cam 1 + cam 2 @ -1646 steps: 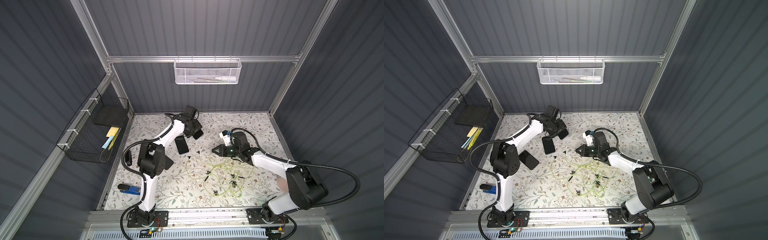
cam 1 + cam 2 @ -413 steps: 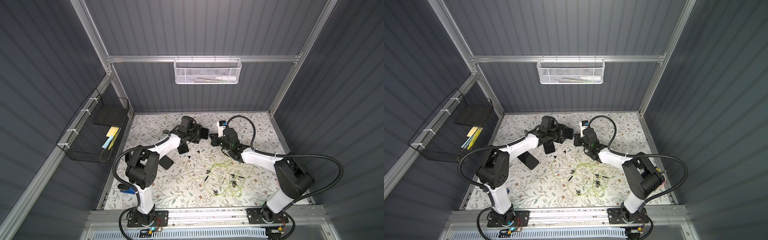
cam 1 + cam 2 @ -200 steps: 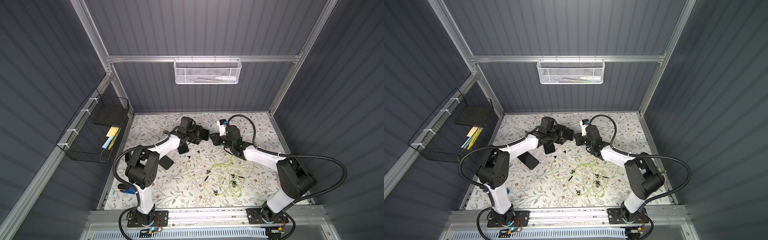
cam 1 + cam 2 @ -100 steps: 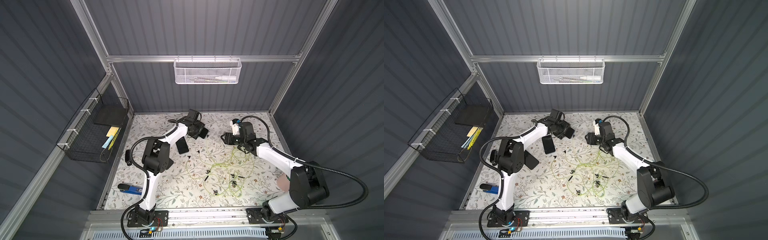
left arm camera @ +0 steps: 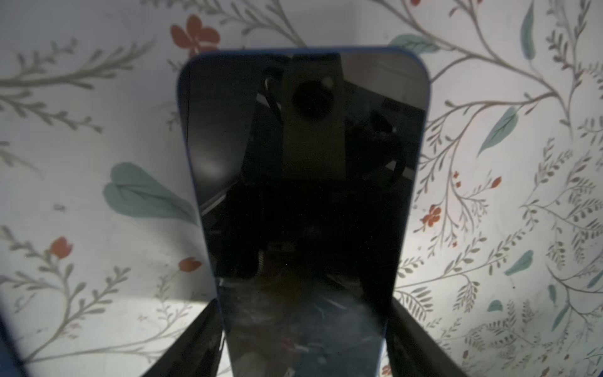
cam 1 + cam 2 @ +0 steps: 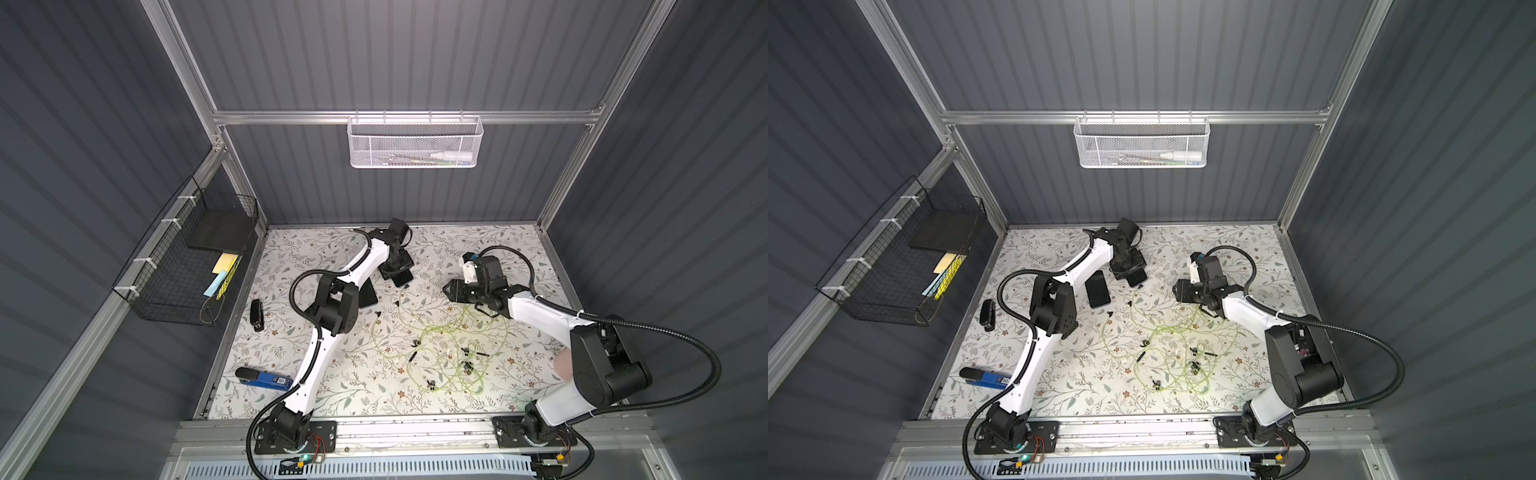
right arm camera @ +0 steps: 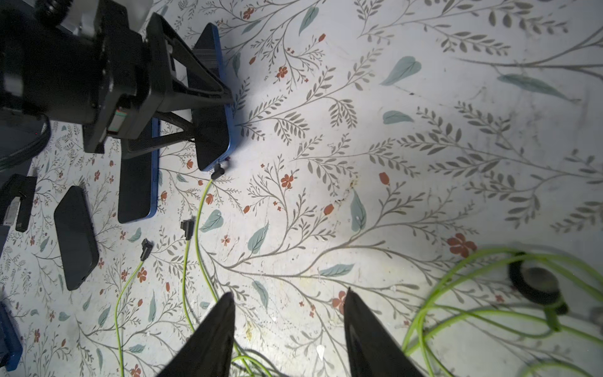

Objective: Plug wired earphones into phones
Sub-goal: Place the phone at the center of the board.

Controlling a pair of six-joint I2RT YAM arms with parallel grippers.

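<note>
My left gripper point(image 5: 305, 326) is shut on the long sides of a blue-rimmed phone point(image 5: 303, 156) at the back of the mat, seen in both top views point(image 6: 402, 277) point(image 6: 1136, 277). A short black plug point(image 7: 218, 170) on a yellow-green cord sits in that phone's end. The second phone point(image 7: 138, 182) point(image 6: 1097, 291) and the third phone point(image 7: 76, 236) lie flat beside it. Two loose plugs point(image 7: 187, 225) point(image 7: 146, 248) rest near them. The earphones' tangle point(image 6: 449, 353) fills the middle. My right gripper point(image 7: 288, 295) point(image 6: 446, 289) hovers open and empty, right of the held phone.
A black earbud point(image 7: 538, 284) lies among cords close to my right fingers. A small black device point(image 6: 257, 315) and a blue tool point(image 6: 264, 379) lie at the left edge. A black wire basket point(image 6: 183, 266) hangs on the left wall, a white mesh basket point(image 6: 415, 141) on the back wall.
My right gripper has opened and drawn back to the right, away from the held phone, leaving the plug at the phone's end. The left gripper keeps its hold and has come down to the mat.
</note>
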